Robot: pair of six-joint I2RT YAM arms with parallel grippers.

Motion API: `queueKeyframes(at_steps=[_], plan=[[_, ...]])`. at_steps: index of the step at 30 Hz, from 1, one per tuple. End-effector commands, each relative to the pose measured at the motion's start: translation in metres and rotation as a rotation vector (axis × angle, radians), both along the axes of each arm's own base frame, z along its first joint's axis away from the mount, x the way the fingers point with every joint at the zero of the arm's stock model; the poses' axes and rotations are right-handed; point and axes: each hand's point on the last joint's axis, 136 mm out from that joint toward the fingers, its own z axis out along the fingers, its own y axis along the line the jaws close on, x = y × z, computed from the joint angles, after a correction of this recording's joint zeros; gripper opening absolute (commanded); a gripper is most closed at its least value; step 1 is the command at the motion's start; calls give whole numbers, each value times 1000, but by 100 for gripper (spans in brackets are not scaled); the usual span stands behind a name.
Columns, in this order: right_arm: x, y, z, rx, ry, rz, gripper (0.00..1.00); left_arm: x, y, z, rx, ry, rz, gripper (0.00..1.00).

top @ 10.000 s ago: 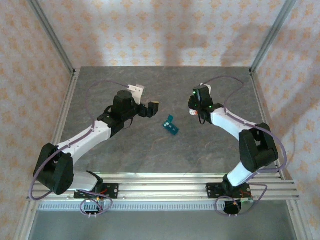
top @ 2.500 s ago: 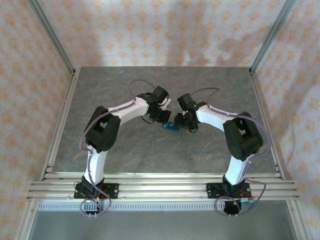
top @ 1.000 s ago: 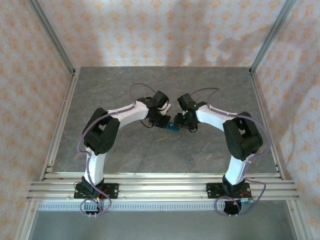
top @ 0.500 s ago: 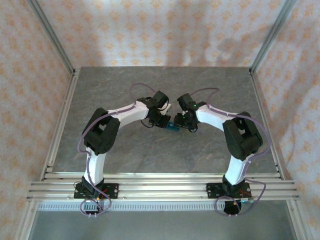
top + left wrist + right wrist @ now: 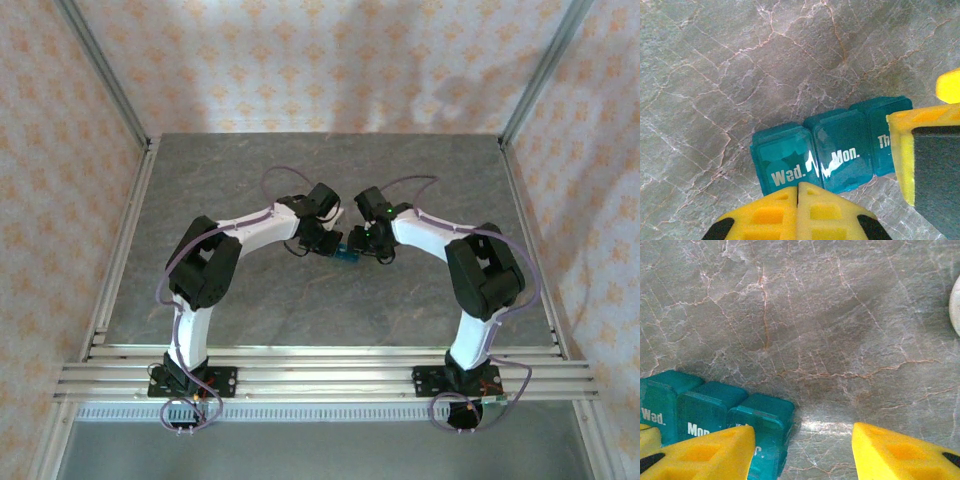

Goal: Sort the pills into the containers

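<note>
Two white-and-black robot arms bend inward from their bases on the near rail (image 5: 320, 372) and meet over the middle of a grey, marble-veined table (image 5: 250, 170). A small teal pill box (image 5: 346, 255) lies flat between them, a short strip of three square compartments with the lids shut. The left gripper (image 5: 326, 243) stands at the box's left side with its yellow fingers clenched against each other, no gap showing and nothing caught between them. Seen from its own wrist camera, the joined tip sits at the near edge of the box, just where the compartments lettered "Wed." and "Mon." meet, though whether it presses on the plastic cannot be told. The right gripper (image 5: 371, 246) faces the box from the opposite side with its jaws parted and the box's end reaching partly between them, but it grasps nothing. One of its yellow fingers (image 5: 902, 145) overlaps the end compartment, whose label begins "Th", and hides the rest of the word. The other finger hangs over open table, clear of the box. A white rounded object (image 5: 956, 305) shows at the right edge of the right wrist camera's view, well apart from the box and cut off too far to identify. Pale walls (image 5: 330, 60) printed with an orange motif close in the table on three sides, and metal posts rise at the far corners.
</note>
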Motion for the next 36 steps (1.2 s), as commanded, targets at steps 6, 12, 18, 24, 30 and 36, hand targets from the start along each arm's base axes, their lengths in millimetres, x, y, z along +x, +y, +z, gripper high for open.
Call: queueKeyframes(at_steps=[6,12,18,24,30,36], plan=[[4,-10,7,-68,22,0,55,23,-2,54,-19,-175,36,19],[20,4,69,11,-82,13,56,44,8,134,-67,-381,106,32],[32,-6,144,40,-237,-10,58,53,43,190,-81,-566,216,51],[45,-64,212,34,-435,-133,79,48,92,237,-113,-719,319,100],[52,-147,238,-52,-544,-349,100,42,147,266,-46,-900,430,100],[56,-221,230,-195,-586,-587,100,30,179,272,122,-1189,390,100]])
